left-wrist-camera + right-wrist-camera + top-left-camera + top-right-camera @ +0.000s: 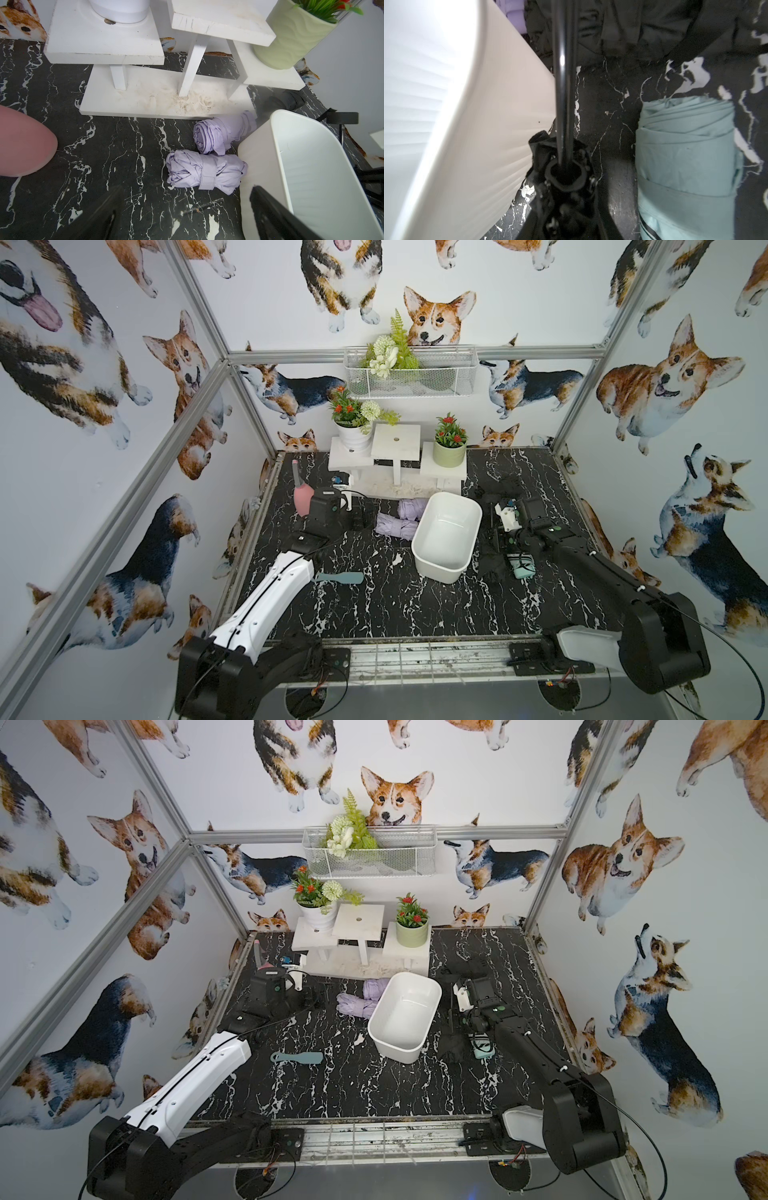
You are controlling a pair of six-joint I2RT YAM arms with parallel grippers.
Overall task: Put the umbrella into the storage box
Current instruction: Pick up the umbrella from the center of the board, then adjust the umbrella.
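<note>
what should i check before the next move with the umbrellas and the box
1. storage box empty, room for an umbrella: ok
2. left gripper open, facing the two lilac umbrellas: ok
3. right gripper closed on the black umbrella shaft: ok
4. mint umbrella lying apart from that shaft: ok
5. an umbrella inside the box: not ok, none yet
</note>
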